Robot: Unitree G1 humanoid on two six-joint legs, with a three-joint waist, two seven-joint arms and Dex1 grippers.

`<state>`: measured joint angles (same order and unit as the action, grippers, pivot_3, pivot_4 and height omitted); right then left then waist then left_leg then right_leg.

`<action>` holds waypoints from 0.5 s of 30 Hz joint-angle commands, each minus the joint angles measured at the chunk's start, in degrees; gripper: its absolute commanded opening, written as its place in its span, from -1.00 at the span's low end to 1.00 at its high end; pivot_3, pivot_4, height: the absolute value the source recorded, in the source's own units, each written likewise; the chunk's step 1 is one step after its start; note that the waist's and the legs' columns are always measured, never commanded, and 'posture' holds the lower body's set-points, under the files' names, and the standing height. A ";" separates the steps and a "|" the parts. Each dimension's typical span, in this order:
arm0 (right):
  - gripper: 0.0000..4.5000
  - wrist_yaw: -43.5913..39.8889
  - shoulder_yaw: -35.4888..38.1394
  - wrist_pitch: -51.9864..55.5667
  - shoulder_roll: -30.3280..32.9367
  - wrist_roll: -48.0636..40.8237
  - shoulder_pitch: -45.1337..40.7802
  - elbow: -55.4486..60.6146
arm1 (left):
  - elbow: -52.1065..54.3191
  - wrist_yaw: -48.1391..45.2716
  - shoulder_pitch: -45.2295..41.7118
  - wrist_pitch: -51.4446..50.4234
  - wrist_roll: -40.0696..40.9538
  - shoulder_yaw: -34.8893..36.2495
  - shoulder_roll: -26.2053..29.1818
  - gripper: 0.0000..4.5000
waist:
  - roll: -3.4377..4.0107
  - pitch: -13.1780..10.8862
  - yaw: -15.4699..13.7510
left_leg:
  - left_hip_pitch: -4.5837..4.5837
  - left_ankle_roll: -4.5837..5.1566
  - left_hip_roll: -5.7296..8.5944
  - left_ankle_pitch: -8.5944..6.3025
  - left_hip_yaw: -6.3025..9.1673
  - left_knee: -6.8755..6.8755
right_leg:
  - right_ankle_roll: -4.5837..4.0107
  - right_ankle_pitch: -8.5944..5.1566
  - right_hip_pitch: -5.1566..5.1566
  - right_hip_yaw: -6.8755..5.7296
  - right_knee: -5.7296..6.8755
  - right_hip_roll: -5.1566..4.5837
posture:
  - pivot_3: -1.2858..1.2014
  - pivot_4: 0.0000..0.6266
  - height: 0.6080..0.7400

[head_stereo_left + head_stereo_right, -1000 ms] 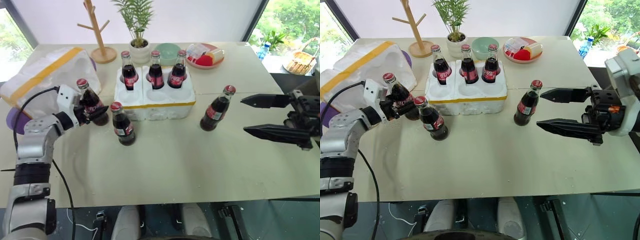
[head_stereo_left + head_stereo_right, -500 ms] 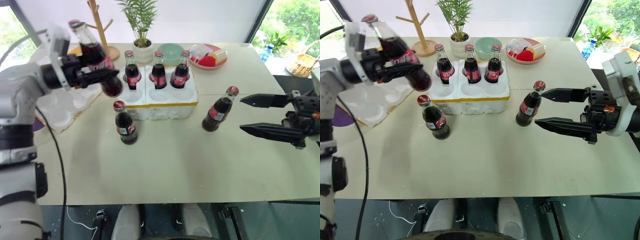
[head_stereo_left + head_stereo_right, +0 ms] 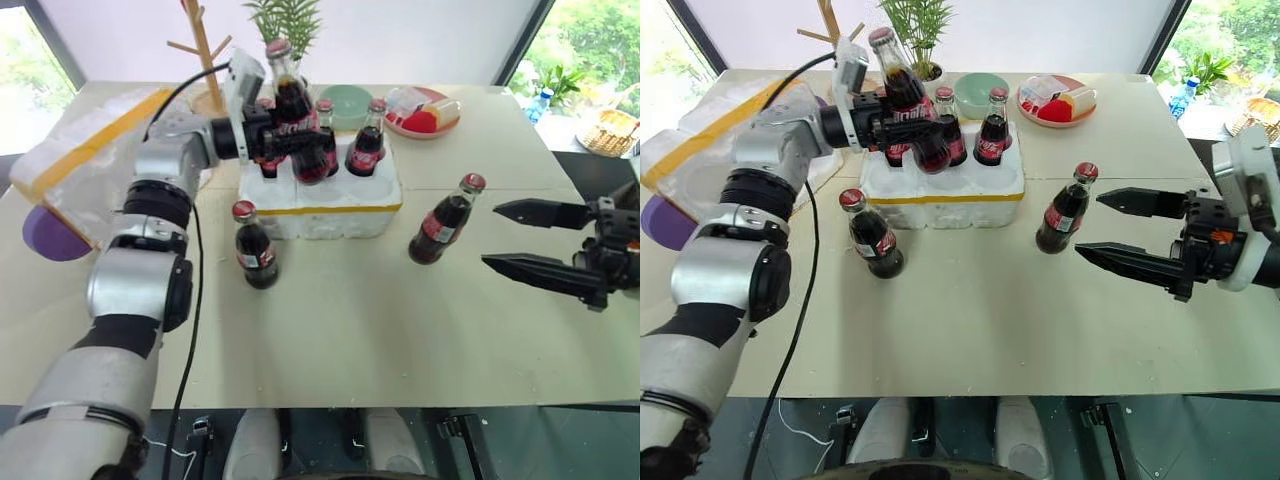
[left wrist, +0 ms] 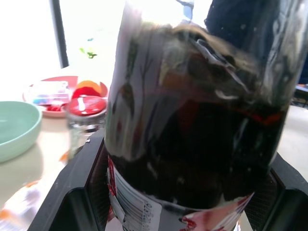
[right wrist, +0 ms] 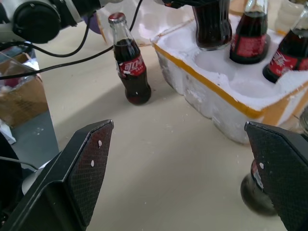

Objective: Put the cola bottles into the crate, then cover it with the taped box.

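the left gripper (image 3: 902, 128) has its fingers clenched round the body of a cola bottle (image 3: 902, 95), carried clear above the crate (image 3: 942, 186) with its cap tipped toward 11 o'clock; gripping low on the glass leaves the base free, which i judge suits lowering it into one of the empty front wells. in the left wrist view the dark glass sits between both black fingers (image 4: 79, 192).

the right gripper (image 3: 1118, 228) waits at 3 o'clock high above the desk (image 3: 970, 320), fingers released and spread wide, holding nothing. a standing bottle (image 3: 1064, 209) is just beside its tips, probably the next pick for that arm, so the wide spread looks like readiness.

three bottles stand in the crate's far row at 12 o'clock, so the near row is the open space. one more bottle (image 3: 869, 233) stands on the desk at 7 o'clock from the crate, near it but apart.

the taped box (image 3: 715, 135) lies at 9 o'clock, well clear of the wells, likely kept aside until all six bottles are seated.
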<state>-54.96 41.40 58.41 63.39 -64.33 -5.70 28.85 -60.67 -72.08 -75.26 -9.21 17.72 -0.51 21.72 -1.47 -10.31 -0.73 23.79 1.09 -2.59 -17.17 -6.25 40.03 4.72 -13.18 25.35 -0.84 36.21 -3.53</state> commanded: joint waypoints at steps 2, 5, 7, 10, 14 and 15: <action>1.00 1.37 3.81 -0.29 -0.68 -1.65 1.71 1.96 | -1.04 -0.41 -2.98 4.64 0.00 2.89 -1.88 0.25 | 0.00 0.00 0.05 | 0.00 0.00 0.00 0.00 0.01 0.03 | 0.04 0.02 0.00 0.01 0.01 0.00 | 0.03 -0.52 1.00; 1.00 2.15 3.89 -0.56 -0.85 -1.94 2.37 2.19 | -2.29 1.13 -1.51 8.84 -3.23 1.14 -3.11 0.25 | 0.00 0.00 0.01 | 0.02 0.00 0.00 0.00 0.04 0.05 | 0.05 0.04 -0.01 0.01 0.01 -0.01 | 0.03 -0.52 1.00; 1.00 2.37 3.62 -0.91 -0.80 -1.84 2.50 2.12 | -2.90 1.57 -0.25 11.67 -5.57 -0.09 -3.83 0.25 | 0.00 0.00 0.03 | 0.02 0.00 0.01 0.00 0.04 0.05 | 0.05 0.04 -0.01 0.01 0.01 -0.02 | 0.03 -0.52 1.00; 1.00 2.63 2.54 -1.68 -0.68 -1.35 1.97 1.46 | -4.58 4.26 1.03 14.94 -9.50 -1.84 -4.61 0.25 | 0.00 0.00 0.00 | 0.02 0.00 0.01 0.00 0.05 0.05 | 0.06 0.04 -0.01 0.01 0.01 -0.01 | 0.03 -0.52 1.00; 1.00 2.79 0.91 -2.74 -0.60 -0.96 1.16 0.83 | -7.18 7.09 1.45 16.52 -13.25 -3.01 -4.72 0.25 | 0.00 0.00 0.07 | 0.02 0.00 0.01 0.00 0.05 0.06 | 0.06 0.04 -0.01 0.01 0.01 -0.01 | 0.03 -0.52 1.00; 1.00 2.70 0.53 -3.02 -0.59 -0.97 1.08 0.81 | -7.56 7.04 1.43 16.60 -13.59 -2.88 -4.65 0.48 | 0.00 0.01 0.06 | 0.02 0.00 0.01 0.00 0.06 0.06 | 0.06 0.04 -0.01 0.01 0.01 -0.01 | 0.03 -0.52 1.00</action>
<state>-52.14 41.33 56.73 62.55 -65.30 -3.69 29.74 -68.76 -66.19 -72.36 5.85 5.01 -3.83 15.96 -1.46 -10.30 -0.67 23.78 1.09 -2.58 -17.17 -6.19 40.09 4.78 -13.13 25.32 -0.82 36.22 -3.54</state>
